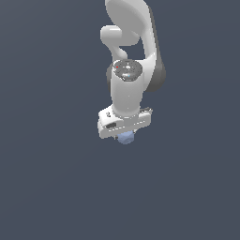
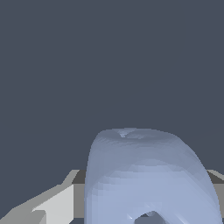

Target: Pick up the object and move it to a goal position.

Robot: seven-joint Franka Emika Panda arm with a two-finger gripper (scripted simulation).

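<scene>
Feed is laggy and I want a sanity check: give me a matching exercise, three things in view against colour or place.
Things:
1 block
2 arm
3 ground

Descriptions:
a white, reaching down from the top of the exterior view
b plain dark slate
c pale blue, just below the arm's tip

Pairs: 1-c, 2-a, 3-b

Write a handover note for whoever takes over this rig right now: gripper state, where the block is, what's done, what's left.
Gripper: points down, fingers on either side of the block; open or shut cannot be told.
Pale blue block: directly under the hand, peeking out below it in the exterior view and filling the lower middle and right of the wrist view.
Done: arm positioned at the block.
Left: confirm the grasp, carry it to the goal; no goal marker is visible.
</scene>
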